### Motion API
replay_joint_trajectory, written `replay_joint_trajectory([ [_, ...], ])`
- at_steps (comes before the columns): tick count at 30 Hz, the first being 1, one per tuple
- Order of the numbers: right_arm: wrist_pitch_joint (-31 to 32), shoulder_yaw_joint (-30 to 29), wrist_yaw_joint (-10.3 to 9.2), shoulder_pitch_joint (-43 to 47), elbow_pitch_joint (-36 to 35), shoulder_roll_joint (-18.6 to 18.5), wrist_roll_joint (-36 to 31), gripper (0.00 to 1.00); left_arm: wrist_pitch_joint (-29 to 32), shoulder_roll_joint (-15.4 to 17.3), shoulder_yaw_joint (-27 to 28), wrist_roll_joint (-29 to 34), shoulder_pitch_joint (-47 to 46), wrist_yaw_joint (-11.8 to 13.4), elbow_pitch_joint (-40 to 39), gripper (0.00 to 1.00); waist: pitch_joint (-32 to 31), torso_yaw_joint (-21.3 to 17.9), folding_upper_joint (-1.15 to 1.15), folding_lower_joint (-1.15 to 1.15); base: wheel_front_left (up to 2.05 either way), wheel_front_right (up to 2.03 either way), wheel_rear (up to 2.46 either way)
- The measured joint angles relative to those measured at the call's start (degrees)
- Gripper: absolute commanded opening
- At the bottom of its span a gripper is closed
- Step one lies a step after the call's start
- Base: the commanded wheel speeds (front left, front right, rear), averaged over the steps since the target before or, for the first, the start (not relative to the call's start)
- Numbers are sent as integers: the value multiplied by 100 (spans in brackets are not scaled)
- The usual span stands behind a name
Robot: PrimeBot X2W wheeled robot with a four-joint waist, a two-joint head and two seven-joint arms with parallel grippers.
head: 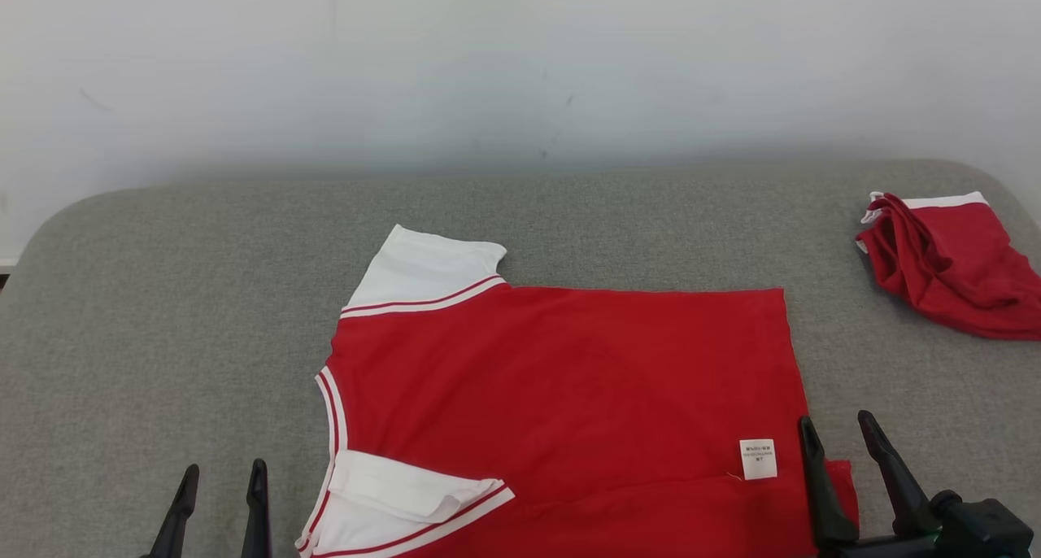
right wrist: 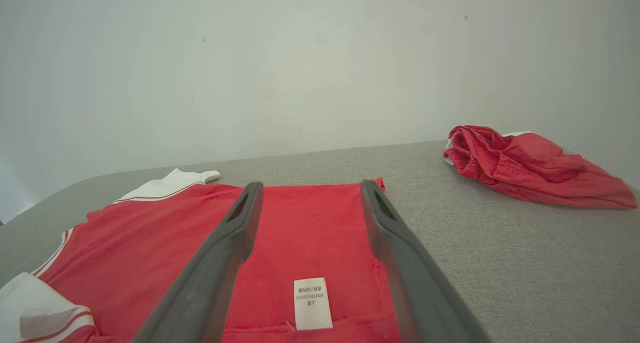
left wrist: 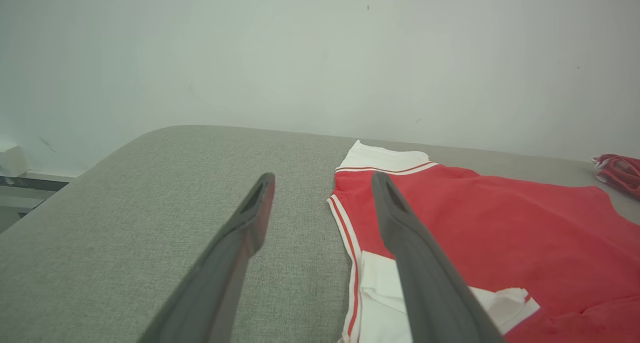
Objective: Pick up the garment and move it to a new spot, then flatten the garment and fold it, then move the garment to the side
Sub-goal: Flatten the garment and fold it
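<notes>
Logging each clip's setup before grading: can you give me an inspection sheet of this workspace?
Surface: grey fabric-covered surface, rounded far corners.
Job's things: red shirt with white sleeves, spread mostly flat, collar toward the robot's left; near sleeve turned in onto the body; white label by the hem.
Clutter: crumpled red garment at the far right, apart from the shirt.
Grippers: left gripper open, over bare surface beside the collar; right gripper open, at the hem by the label; neither touching anything.
Cables: nothing seen.
Surroundings: pale wall behind.
</notes>
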Motion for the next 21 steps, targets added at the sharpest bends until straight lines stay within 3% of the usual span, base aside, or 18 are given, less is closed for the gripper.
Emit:
replay_joint_trajectory([
  [10,197,-57,0,-524,181,-320,138,100,141,432,-122,16,-911,-94,252,100,239,-101,0,0,0,0,0],
  [21,1268,-160,0,-2128,805,-713,463,100,1202,1103,-754,-725,-3208,-137,895,100,1011,-216,1,2,0,0,0],
])
